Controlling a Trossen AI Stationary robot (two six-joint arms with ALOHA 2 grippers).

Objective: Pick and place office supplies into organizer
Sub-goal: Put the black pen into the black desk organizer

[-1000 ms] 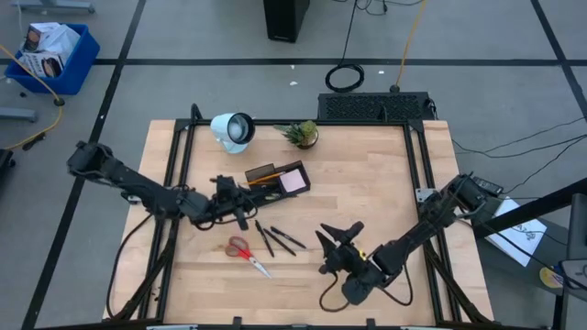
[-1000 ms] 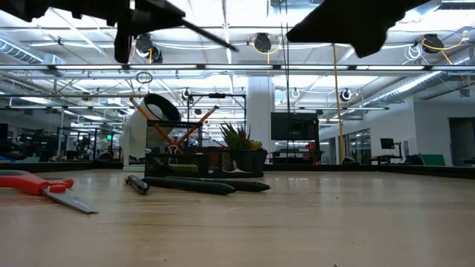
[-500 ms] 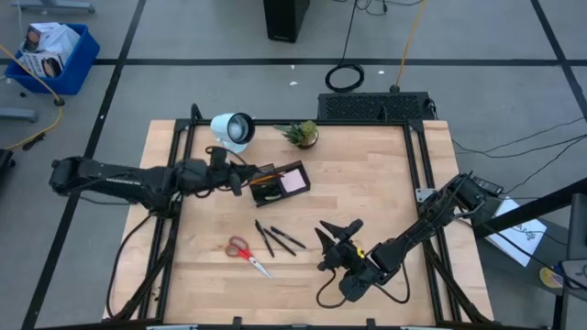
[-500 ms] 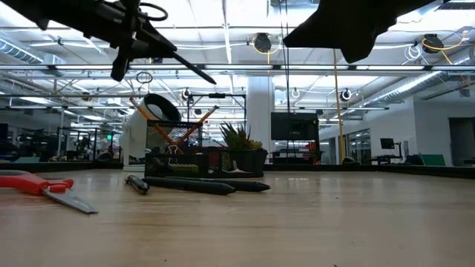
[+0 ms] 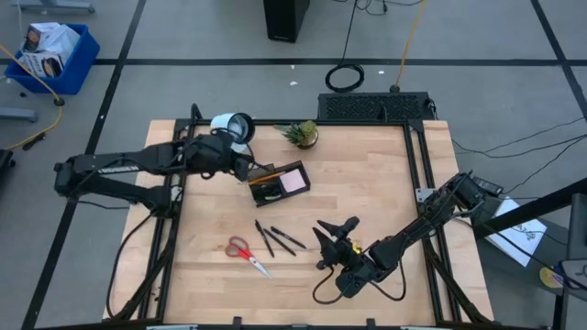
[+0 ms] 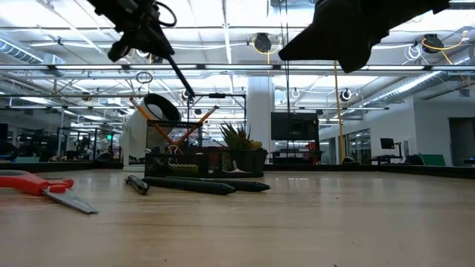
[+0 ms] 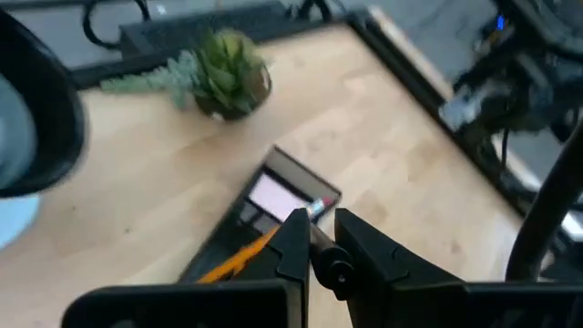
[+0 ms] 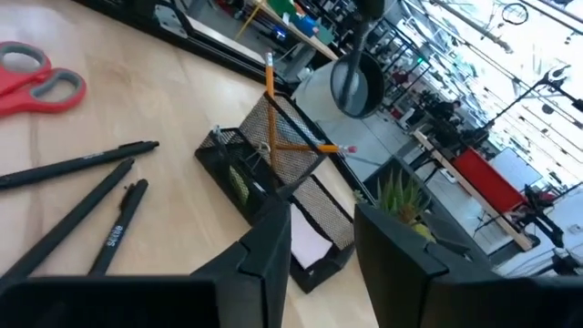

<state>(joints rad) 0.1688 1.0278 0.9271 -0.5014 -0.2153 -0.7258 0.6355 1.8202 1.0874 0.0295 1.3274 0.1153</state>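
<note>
My left gripper [image 5: 237, 167] is high over the table's far left, shut on a thin black pen [image 6: 175, 72] that slants down toward the organizer [image 5: 278, 182]. The organizer is a black mesh tray holding orange pencils [image 8: 293, 144] and a pale pink sticky-note pad [image 5: 293, 181]. Red-handled scissors [image 5: 244, 250] and three dark pens [image 5: 276, 240] lie flat on the table nearer the front. At the near right, my right gripper [image 5: 335, 240] hovers open with nothing between its fingers, pointing toward the organizer [image 8: 273, 169]. My left gripper pinches the black pen near its upper end [image 6: 158, 44] between its two fingers [image 7: 293, 244]. The fingers slant down from the table's left. The pen is lifted clear and slants steeply down from them, with its lower tip [image 6: 192, 99] above the organizer.
A white round lamp [image 5: 233, 128] and a small potted plant [image 5: 303, 135] stand at the far edge behind the organizer. A black unit with cables [image 5: 374, 106] sits beyond the table. Bare wood lies between the organizer and the right edge.
My left gripper has gone toward the table's far edge with the pen, ending beside the lamp. It has tipped downward, so the pen has gone from nearly level to slanting steeply down over the organizer.
</note>
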